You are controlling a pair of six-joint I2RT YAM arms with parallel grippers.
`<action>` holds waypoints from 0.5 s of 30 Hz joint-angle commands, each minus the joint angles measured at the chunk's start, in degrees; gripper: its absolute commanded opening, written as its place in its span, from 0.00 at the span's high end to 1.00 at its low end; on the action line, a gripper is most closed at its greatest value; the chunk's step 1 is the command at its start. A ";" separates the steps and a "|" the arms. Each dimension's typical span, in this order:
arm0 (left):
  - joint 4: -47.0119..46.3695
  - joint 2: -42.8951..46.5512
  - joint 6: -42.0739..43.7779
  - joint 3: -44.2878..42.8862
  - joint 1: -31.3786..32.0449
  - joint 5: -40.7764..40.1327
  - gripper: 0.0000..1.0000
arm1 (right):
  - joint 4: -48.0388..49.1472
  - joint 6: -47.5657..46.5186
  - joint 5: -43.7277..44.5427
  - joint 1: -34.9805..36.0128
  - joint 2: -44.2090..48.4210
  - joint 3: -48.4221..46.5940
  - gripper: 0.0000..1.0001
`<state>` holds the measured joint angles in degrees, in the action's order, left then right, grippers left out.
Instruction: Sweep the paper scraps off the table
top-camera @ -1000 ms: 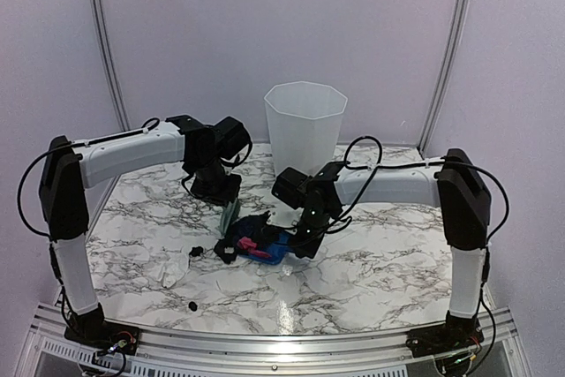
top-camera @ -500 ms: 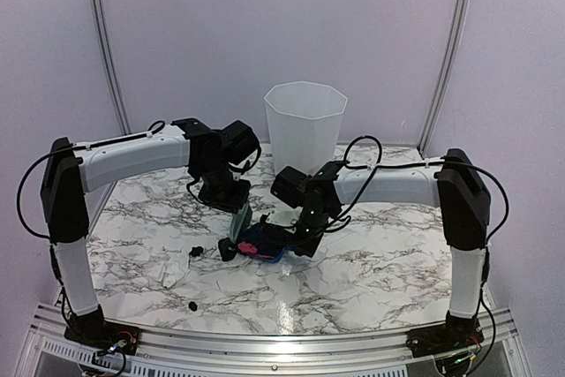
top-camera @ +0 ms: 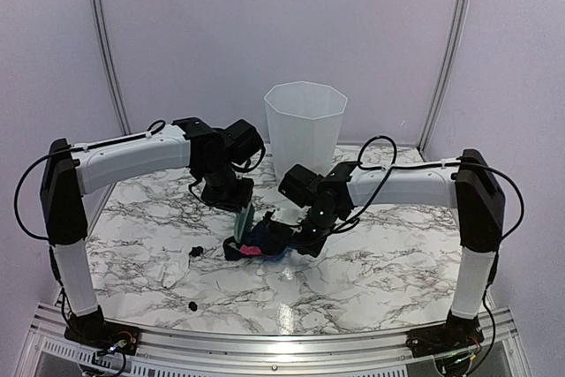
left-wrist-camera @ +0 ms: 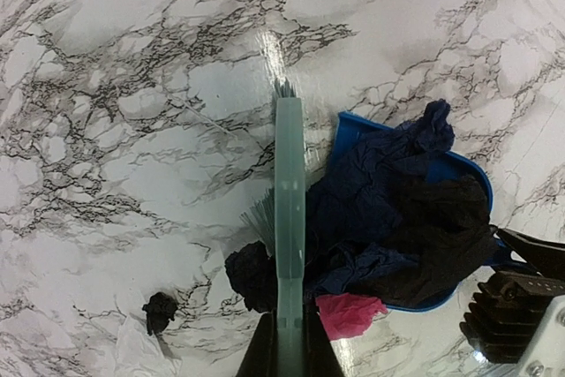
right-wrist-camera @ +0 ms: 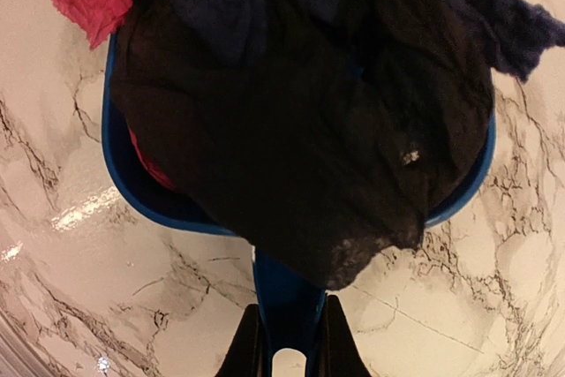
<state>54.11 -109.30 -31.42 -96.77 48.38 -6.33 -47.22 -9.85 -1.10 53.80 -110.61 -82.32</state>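
Looking from above, you find both arms meeting near the middle of the tabletop (top-camera: 388, 262), a little toward its far edge. Your left gripper (left-wrist-camera: 289, 355) is clamped tight on the handle of a pale green brush (left-wrist-camera: 289, 174). The brush points away from the wrist and lies just beside the open mouth of a blue dustpan (left-wrist-camera: 346, 134).

Your right gripper (right-wrist-camera: 284, 342) is closed down on the dustpan's handle — fingers pinching it from both sides — and the pan rests on the tabletop.

Most of the paper scraps (left-wrist-camera: 402, 209) sit heaped in the pan. Navy ones lie toward the mouth, black ones behind them, and a pink one spills over the rim at one side. A black scrap (left-wrist-camera: 250, 273) lies outside the pan, touching the brush on the side away from it.

Others lie loose on the marble — a small black scrap (top-camera: 196, 251) to the left of the pan, and a second small scrap (top-camera: 192, 305) nearer the front edge, toward the front left corner. A translucent white bin (top-camera: 305, 125) stands by the far edge, behind the pan.
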 commanded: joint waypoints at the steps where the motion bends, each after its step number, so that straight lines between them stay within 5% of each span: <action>1: 1.53 3.81 -2.97 1.06 0.23 -3.98 1.00 | 2.32 1.06 -2.28 -0.01 4.30 1.50 1.00; 15: 1.53 9.95 -7.02 3.27 1.87 -7.31 1.00 | 5.26 4.39 -4.93 0.38 7.99 3.90 1.00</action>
<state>54.37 -102.87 -36.64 -94.59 49.69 -11.20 -44.25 -7.53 -4.91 53.89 -104.86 -78.78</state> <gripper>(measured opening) 0.047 0.073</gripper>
